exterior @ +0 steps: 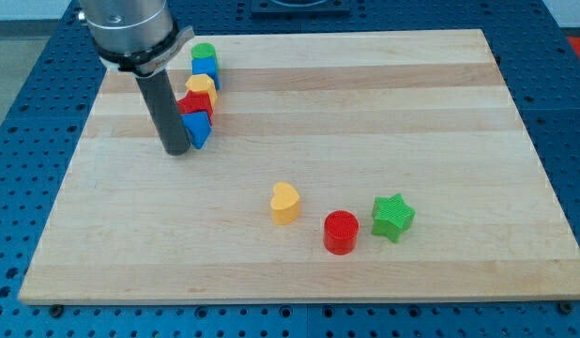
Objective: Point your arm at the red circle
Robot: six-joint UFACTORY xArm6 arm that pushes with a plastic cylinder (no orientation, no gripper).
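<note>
- My tip (pixel 175 149) rests on the bench (pixel 384 103) in the upper left part of the view, just left of a column of blocks and close to the bench's left edge.
- I carry no jaws, only a straight dark rod, so nothing is gripped.
- The blue block (pixel 198 130) at the bottom of that column sits just beside my tip, touching it or nearly so; I cannot tell which.
- Above it in the column stand a red block (pixel 193 101), a yellow block (pixel 202 85), another blue block (pixel 206 68) and a green block (pixel 205 51) nearest the top edge; their shapes are hard to make out because they crowd together.
- The red circle (pixel 342 231) sits well apart from my tip, in the lower middle of the view, near the bottom edge of the bench.
- A yellow heart (pixel 285 202) stands near the red circle on its left, and a green star (pixel 393 217) stands just beside it on its right.
- Between my tip and the red circle the wood is bare except for the yellow heart.
- The whole right side and the top middle of the bench are also open.
</note>
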